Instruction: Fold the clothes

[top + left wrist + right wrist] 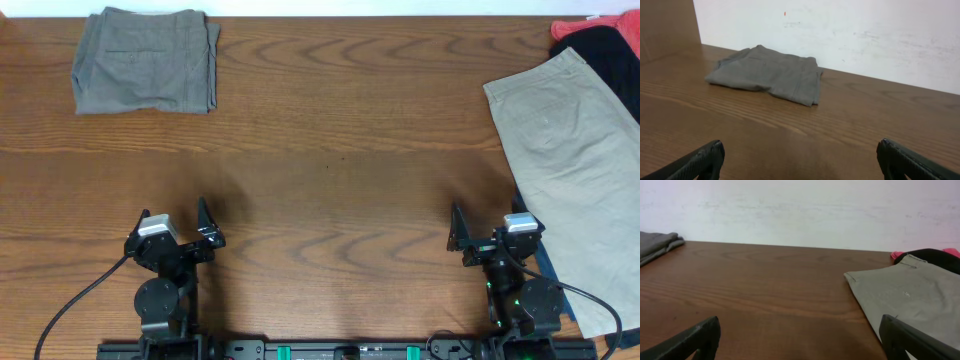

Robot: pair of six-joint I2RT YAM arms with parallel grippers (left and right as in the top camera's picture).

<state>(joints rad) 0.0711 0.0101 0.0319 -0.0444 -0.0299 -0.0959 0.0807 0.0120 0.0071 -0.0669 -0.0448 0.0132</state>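
Note:
Pale khaki-beige shorts (575, 165) lie spread flat along the table's right edge; they also show in the right wrist view (910, 297). A black garment (612, 55) and a red one (578, 27) lie at the far right corner, partly under the shorts. A folded grey garment (146, 73) sits at the far left, and shows in the left wrist view (770, 74). A navy cloth edge (548, 268) shows beside the right arm. My left gripper (175, 222) is open and empty near the front. My right gripper (490, 227) is open and empty, just left of the shorts.
The wooden table (330, 170) ends at a white wall at the back. A brown panel (667, 27) stands at the far left in the left wrist view. Cables trail from both grippers at the front edge.

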